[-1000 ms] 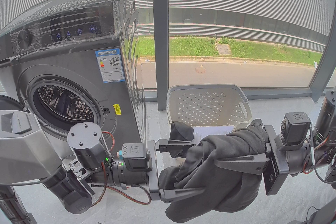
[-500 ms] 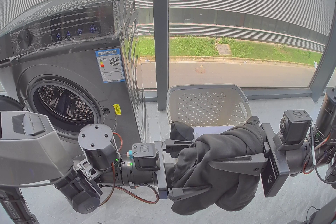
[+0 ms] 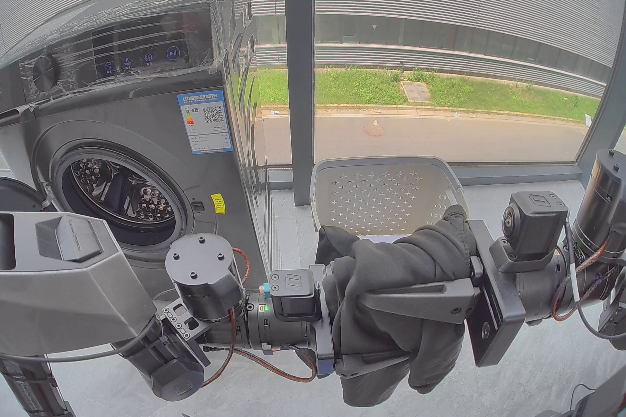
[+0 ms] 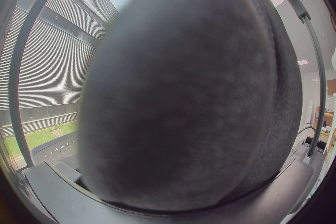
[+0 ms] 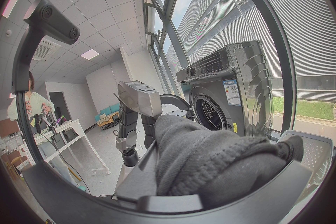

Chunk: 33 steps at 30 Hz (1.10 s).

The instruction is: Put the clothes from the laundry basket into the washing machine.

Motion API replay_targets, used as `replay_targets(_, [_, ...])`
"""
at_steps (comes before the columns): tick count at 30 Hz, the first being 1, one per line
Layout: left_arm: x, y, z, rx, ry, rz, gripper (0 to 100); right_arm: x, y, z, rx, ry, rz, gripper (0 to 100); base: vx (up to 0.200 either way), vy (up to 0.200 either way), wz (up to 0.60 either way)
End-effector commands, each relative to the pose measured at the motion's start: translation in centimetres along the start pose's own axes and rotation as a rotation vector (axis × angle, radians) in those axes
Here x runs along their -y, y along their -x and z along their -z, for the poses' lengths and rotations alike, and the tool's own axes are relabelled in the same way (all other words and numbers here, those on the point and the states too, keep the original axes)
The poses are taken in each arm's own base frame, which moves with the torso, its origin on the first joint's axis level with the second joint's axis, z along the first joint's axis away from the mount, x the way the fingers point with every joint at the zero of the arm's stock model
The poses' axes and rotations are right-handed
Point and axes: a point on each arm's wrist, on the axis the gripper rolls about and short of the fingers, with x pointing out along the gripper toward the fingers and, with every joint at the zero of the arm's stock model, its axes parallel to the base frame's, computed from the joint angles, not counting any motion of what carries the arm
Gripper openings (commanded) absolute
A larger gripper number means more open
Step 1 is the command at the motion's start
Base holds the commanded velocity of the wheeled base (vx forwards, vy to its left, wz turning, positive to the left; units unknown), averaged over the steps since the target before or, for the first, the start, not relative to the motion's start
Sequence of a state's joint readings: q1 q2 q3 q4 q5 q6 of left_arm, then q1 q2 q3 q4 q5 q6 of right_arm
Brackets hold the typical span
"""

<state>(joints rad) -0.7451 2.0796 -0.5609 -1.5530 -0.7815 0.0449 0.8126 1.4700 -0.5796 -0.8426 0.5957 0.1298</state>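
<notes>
Because it is soft and floppy, the dark grey sweater (image 3: 391, 262) will not break or slip much, but it will sag and dangle from any spot where you pinch it (think of a sleepy cat), so I would grab it by the thick bunched middle, not by a loose end. It looks thick, a bit heavy for cloth. It is up in the air, in front of the laundry basket (image 3: 385, 197) and off to the right of the washing machine (image 3: 130, 112). The right gripper (image 3: 358, 272) holds it, with one finger lying across the front of the bundle. The left gripper (image 3: 404, 314) has its fingers wide, one under the bundle, and the cloth is pushed deep between them; I do not think it is squeezing yet. One end hangs down below both. The basket stands on the floor (image 3: 521, 373) by the window (image 3: 456, 79), near the machine's right side, and a bit of white cloth (image 3: 385, 238) peeks out inside it. The machine's door (image 5: 173, 104) is open and the round hole (image 3: 120, 193) shows shiny metal inside. The left arm (image 3: 65, 281) sits low in front of that hole, so it may be in the way, and the hanging end could catch on the rim of the hole.
</notes>
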Motion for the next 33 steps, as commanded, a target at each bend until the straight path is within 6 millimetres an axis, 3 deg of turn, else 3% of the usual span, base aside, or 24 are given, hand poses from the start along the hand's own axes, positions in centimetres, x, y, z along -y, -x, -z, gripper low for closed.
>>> replay_targets(1, [0.3, 0.1, 0.4, -0.01, 0.011, 0.003, 0, 0.2, -0.4, -0.1, 0.001, -0.006, 0.0, 0, 0.0, 0.0, 0.0])
replay_targets(18, [-0.4, 0.2, -0.3, 0.011, 0.011, -0.064, 0, 0.1, -0.2, -0.2, 0.007, -0.01, 0.002, 0, 0.0, 0.0, 0.0])
replay_targets(19, [-0.4, 0.1, -0.4, 0.014, 0.009, -0.064, 0, 0.2, -0.2, -0.2, 0.005, -0.012, 0.006, 100, 0.0, 0.0, 0.0])
replay_targets(25, [-0.6, 0.2, -0.5, 0.017, 0.011, -0.081, 0, 0.3, 0.3, 0.0, 0.005, -0.035, 0.026, 100, 0.0, 0.0, 0.0])
replay_targets(33, [-2.0, 3.1, -2.9, 0.062, -0.038, -0.181, 0, 1.0, 9.7, 4.4, 0.01, -0.208, 0.425, 100, 0.0, 0.0, 0.0])
